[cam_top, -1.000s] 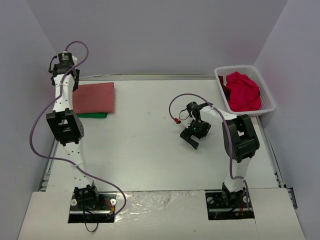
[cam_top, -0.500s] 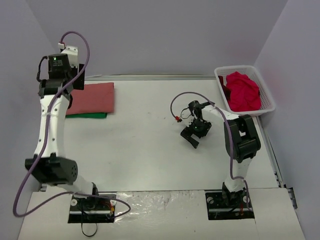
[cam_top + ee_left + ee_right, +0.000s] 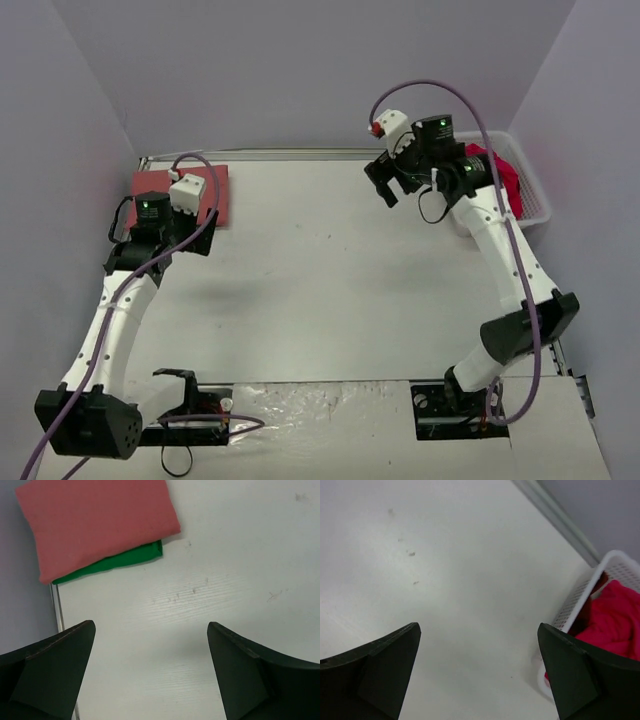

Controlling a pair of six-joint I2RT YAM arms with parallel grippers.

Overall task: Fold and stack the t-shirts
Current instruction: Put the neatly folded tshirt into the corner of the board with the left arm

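Note:
A folded salmon-pink t-shirt (image 3: 100, 525) lies on a folded green t-shirt (image 3: 127, 559) at the table's back left corner; the pink one (image 3: 221, 196) is partly covered by my left arm in the top view. My left gripper (image 3: 150, 626) is open and empty over bare table just in front of and to the right of that stack (image 3: 205, 232). Crimson t-shirts (image 3: 615, 622) sit crumpled in the white basket (image 3: 580, 597) at the back right. My right gripper (image 3: 479, 626) is open and empty, raised over the table left of the basket (image 3: 384, 186).
The basket (image 3: 532, 195) stands against the right wall. Grey walls close in the table on the left, back and right. A metal rail (image 3: 555, 515) runs along the back edge. Purple cables loop off both arms.
My left gripper drew back from the stack toward the front and opened wider. My right arm rose from mid-table and swung to the back right beside the basket.

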